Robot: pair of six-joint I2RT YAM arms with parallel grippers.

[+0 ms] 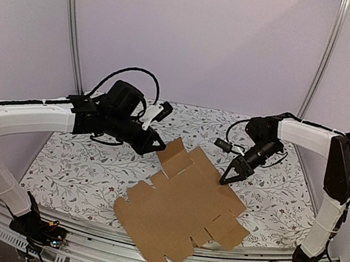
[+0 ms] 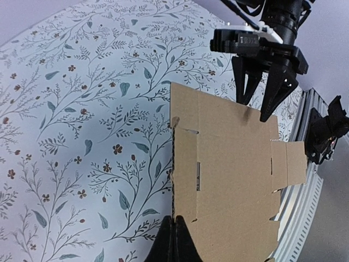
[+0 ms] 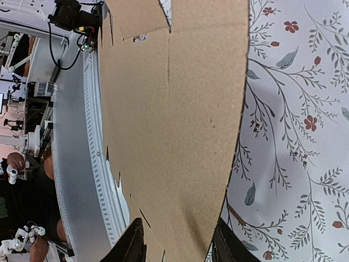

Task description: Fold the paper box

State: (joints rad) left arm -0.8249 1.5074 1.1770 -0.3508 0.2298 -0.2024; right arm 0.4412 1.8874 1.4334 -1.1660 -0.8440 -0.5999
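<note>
Tilted above floral tablecloth [image 1: 74, 168]: paper box [image 1: 182, 206], unfolded sheet, near corner overhanging table's front edge. Left gripper [image 1: 159, 144] fingers pressed together at far-left flap edge; whether board sits between them, cannot tell. Right gripper [image 1: 229, 178] partly open, fingers straddling sheet's right-hand edge.

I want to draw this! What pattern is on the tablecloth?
Tablecloth: white with leafy sprigs and reddish flowers; clearest in left wrist view.

No legible text anywhere, seemingly.
</note>
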